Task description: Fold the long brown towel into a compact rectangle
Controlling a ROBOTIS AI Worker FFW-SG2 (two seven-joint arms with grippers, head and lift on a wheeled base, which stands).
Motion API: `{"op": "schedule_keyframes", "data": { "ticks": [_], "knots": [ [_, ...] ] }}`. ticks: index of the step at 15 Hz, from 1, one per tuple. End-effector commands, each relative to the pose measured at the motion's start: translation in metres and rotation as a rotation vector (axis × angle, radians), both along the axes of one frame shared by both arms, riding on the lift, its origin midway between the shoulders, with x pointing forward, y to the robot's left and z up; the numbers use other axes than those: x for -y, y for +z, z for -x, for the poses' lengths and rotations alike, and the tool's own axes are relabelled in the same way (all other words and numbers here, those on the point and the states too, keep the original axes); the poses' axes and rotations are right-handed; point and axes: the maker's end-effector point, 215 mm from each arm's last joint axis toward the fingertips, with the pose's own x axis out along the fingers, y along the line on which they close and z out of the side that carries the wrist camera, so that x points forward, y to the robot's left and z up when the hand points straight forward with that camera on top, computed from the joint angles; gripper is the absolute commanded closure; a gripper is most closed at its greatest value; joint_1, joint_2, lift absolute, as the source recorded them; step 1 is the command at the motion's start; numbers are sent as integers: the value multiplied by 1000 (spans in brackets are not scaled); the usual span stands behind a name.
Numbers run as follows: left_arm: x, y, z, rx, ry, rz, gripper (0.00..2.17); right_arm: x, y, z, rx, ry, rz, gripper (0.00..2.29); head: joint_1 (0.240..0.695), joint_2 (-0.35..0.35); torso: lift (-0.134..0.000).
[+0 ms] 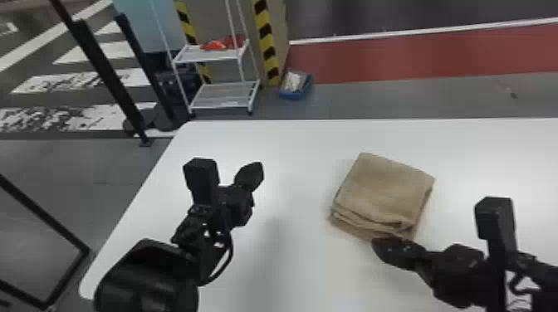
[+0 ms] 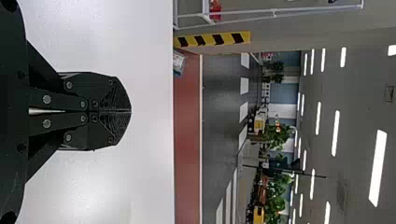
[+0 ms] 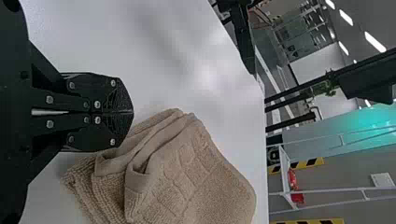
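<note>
The brown towel (image 1: pixel 384 191) lies on the white table as a compact folded stack, its layered edges facing the near side. My right gripper (image 1: pixel 380 244) is at the towel's near edge, its fingers pressed together; whether it touches the cloth I cannot tell. In the right wrist view the shut gripper (image 3: pixel 132 112) stands beside the layered folds of the towel (image 3: pixel 187 177). Over the table's left part, well apart from the towel, is my left gripper (image 1: pixel 255 170). The left wrist view shows this gripper (image 2: pixel 130 111) shut with nothing between its fingertips.
The white table (image 1: pixel 290 141) has its far edge and rounded left corner in view. Beyond it stand a white wire shelf (image 1: pixel 224 93) with red items, a striped pillar (image 1: pixel 265 41) and a blue box (image 1: pixel 295 85) on the floor. Black posts rise at the far left.
</note>
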Motion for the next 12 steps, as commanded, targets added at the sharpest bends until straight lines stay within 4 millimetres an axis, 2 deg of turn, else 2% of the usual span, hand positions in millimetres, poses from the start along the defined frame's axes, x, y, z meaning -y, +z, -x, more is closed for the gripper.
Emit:
{"op": "schedule_keyframes", "data": {
  "ticks": [1, 4, 7, 12],
  "knots": [
    [1, -2, 2, -4, -4, 4, 1767, 2, -5, -2, -18, -4, 4, 2074, 695, 239, -124],
    [2, -3, 3, -7, -9, 3, 1767, 2, -14, 2, -46, -4, 13, 2074, 695, 235, -124],
    [3, -4, 4, -8, -9, 5, 1767, 9, -23, 4, -59, -15, 35, 2074, 695, 234, -124],
    [3, -5, 5, -12, -9, 3, 1767, 32, -24, -16, -51, -63, 48, 2074, 695, 214, -124]
  ]
}}
